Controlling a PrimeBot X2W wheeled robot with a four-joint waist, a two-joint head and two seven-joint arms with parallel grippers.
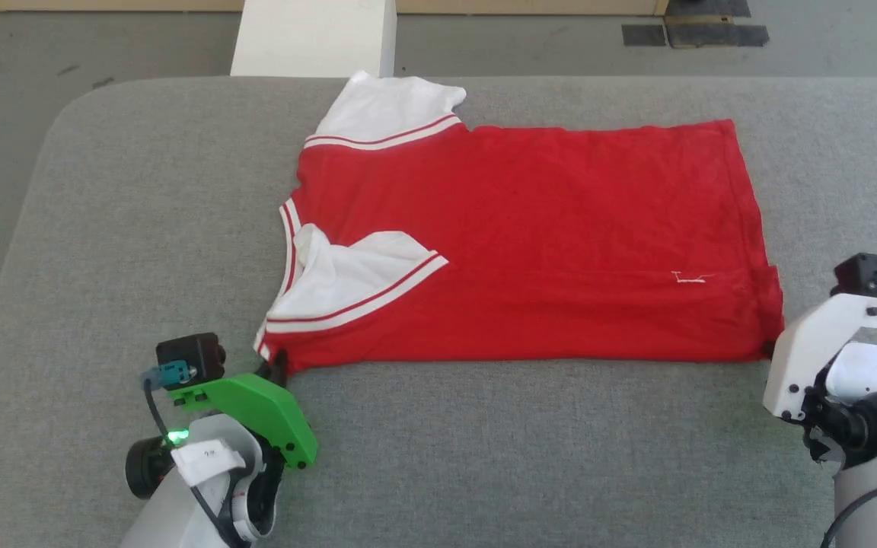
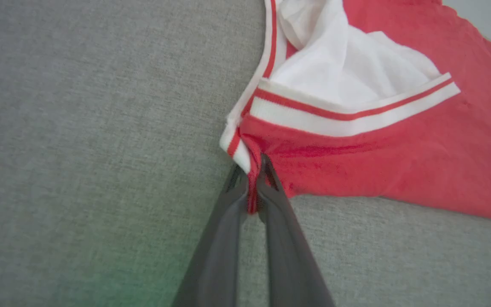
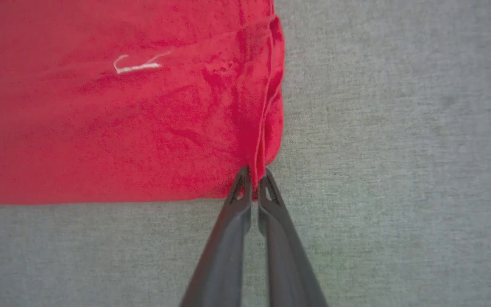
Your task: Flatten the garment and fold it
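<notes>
— Jaws first: how does the left gripper (image 1: 280, 371) stand?
— Closed tight. A pinch of red cloth and striped trim sits between the fingertips (image 2: 273, 183). It has the shirt (image 1: 530, 228) by the near shoulder corner, at seven o'clock of the cloth.
— And the right gripper (image 3: 254, 175)?
— Jaws closed as well, nipping the near hem corner at the very tips, at four o'clock of the shirt.
— Position of the shirt?
— Lying flat across the middle of the grey padded table (image 1: 484, 457), neck toward nine o'clock, hem toward three. The near sleeve (image 1: 347, 281), white, is folded in over the red body. The far sleeve (image 1: 389, 106) sticks out at eleven o'clock, reaching the table's far edge.
— Condition of the cloth?
— Mostly smooth, with light creasing beside the right gripper. A small white stitched mark (image 1: 690, 278) lies near the hem at four o'clock.
— Surroundings?
— A white block (image 1: 317, 38) stands beyond the table at twelve o'clock.
</notes>
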